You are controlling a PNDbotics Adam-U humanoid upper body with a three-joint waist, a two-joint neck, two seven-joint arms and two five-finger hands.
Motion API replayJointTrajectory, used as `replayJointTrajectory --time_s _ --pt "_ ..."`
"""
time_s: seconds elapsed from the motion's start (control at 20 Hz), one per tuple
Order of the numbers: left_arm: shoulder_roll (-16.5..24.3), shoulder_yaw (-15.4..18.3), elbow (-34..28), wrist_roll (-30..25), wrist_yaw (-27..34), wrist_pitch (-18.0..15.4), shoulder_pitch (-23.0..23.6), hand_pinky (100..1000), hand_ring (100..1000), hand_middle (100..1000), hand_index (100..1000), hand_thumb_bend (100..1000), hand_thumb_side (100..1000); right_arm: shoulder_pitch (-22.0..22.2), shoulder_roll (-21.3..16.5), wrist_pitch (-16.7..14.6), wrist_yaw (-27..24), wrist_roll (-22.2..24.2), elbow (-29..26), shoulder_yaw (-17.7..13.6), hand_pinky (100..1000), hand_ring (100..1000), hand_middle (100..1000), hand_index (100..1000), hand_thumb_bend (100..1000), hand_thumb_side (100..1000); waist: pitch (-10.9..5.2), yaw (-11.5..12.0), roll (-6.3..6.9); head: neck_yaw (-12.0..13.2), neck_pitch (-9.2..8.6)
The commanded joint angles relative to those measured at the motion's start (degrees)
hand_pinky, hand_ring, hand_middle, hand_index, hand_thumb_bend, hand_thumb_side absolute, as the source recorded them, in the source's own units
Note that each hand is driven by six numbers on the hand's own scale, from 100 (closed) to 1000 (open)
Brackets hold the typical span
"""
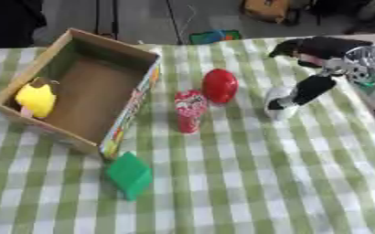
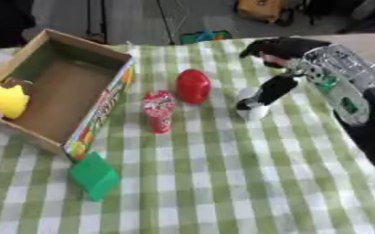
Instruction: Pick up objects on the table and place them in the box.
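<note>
An open cardboard box point(image 1: 94, 96) stands at the left with a yellow object point(image 1: 35, 98) inside against its left wall. On the checked cloth, right of the box, are a red-and-white patterned cup-like thing point(image 1: 190, 109) and a red egg-shaped object point(image 1: 219, 85). A green block point(image 1: 129, 175) lies in front of the box's near corner. My right hand point(image 2: 291, 48) reaches in from the right, its black fingers stretched out toward the left. One black digit point(image 2: 275, 89) points down and touches a small white object point(image 2: 251, 111). My left hand does not show.
A green-and-white checked cloth point(image 1: 247, 183) covers the table. Beyond the far edge, on the floor, are a brown box point(image 1: 267, 9) and a blue-green thing point(image 1: 215, 35). My silver right forearm point(image 2: 343, 87) runs along the table's right side.
</note>
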Motion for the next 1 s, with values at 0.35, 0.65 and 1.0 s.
replayJointTrajectory --time_s 0.35,0.65,1.0 --pt "1.1 -0.2 -0.8 -0.6 0.6 0.1 -1.0 679 585 672 723 100 1000 -2.0 -0.1 -0.9 -2.4 4.2 3.8 -1.0 628 852 962 1000 673 415 -0.73 0.2 0.01 -0.4 -0.64" --pt "1.0 -0.2 -0.8 -0.8 0.8 0.1 -1.1 677 583 669 722 100 1000 -2.3 0.2 -1.1 -2.8 5.1 5.6 -1.3 604 856 963 1000 673 414 -0.57 0.3 -0.1 -0.3 -0.84" --pt "0.8 -0.1 -0.8 -0.9 0.9 0.2 -1.1 676 581 664 720 100 1000 -2.1 1.0 -1.2 -4.2 4.5 7.7 -1.5 564 853 957 1000 678 416 -0.2 0.5 -0.13 0.1 -1.15"
